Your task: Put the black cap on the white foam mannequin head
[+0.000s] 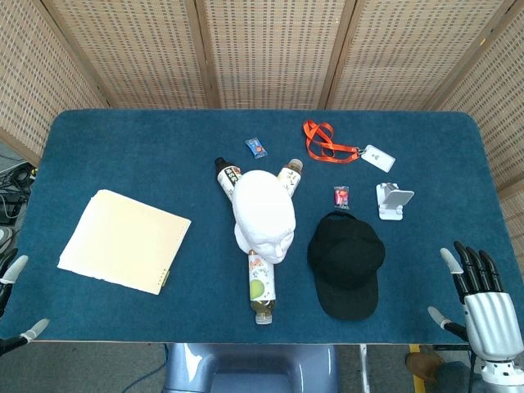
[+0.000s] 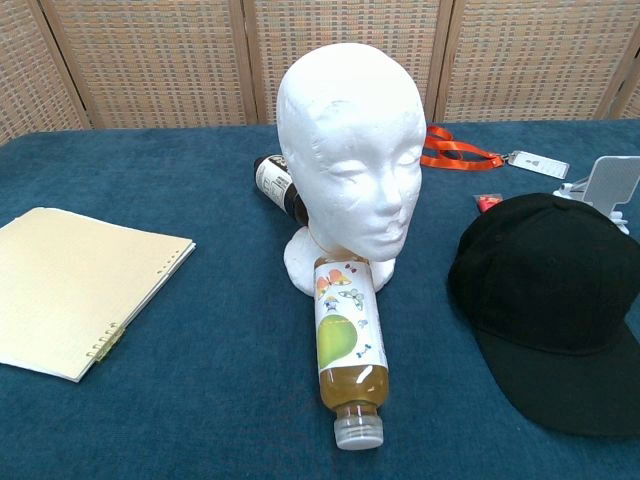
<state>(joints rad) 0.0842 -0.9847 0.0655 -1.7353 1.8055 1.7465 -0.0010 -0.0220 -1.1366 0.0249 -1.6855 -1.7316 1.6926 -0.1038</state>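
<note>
The white foam mannequin head (image 1: 264, 213) (image 2: 350, 165) stands upright at the table's middle, face toward the front edge. The black cap (image 1: 347, 262) (image 2: 555, 300) lies flat on the blue cloth just right of it, brim toward the front. My right hand (image 1: 479, 295) hovers at the table's front right corner, fingers spread and empty, well right of the cap. Only the fingertips (image 1: 18, 264) of my left hand (image 1: 16, 303) show at the far left edge, apart and holding nothing. Neither hand appears in the chest view.
Three bottles lie around the mannequin's base: one (image 1: 261, 286) (image 2: 346, 355) in front, two (image 1: 227, 174) (image 1: 289, 173) behind. A cream notebook (image 1: 124, 241) (image 2: 75, 290) lies left. An orange lanyard with badge (image 1: 332, 145), a white phone stand (image 1: 393, 201), and small packets (image 1: 256, 147) (image 1: 341, 196) lie behind the cap.
</note>
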